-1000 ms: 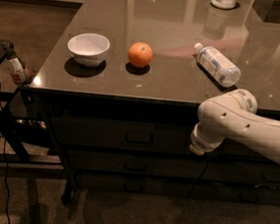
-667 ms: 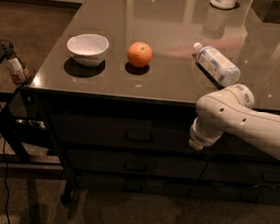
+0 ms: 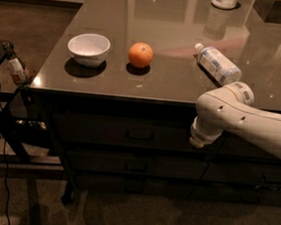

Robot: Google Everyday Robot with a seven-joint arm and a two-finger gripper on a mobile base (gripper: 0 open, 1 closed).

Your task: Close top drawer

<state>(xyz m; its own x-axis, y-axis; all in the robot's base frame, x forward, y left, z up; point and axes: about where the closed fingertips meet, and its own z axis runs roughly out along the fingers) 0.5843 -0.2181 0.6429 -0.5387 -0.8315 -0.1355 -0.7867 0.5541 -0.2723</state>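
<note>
The top drawer [image 3: 104, 129] is the upper dark front under the table's edge, with a small bar handle [image 3: 139, 134] at its middle. Its front stands level with the fronts below, and no grey inside shows. My white arm [image 3: 239, 114] comes in from the right and bends down in front of the drawer. My gripper [image 3: 196, 143] is at the arm's lower end, right of the handle and close against the drawer front, mostly hidden in the dark there.
On the glossy table top [image 3: 173, 83] are a white bowl [image 3: 88, 49], an orange [image 3: 140, 55] and a lying plastic bottle [image 3: 217, 64]. More matching drawer fronts [image 3: 135, 166] sit below. A black stand with a small bottle [image 3: 15, 67] and cables is at the left.
My arm's lower end has shifted slightly left and up along the drawer front. The drawer front has moved slightly in, and the things on the table look the same.
</note>
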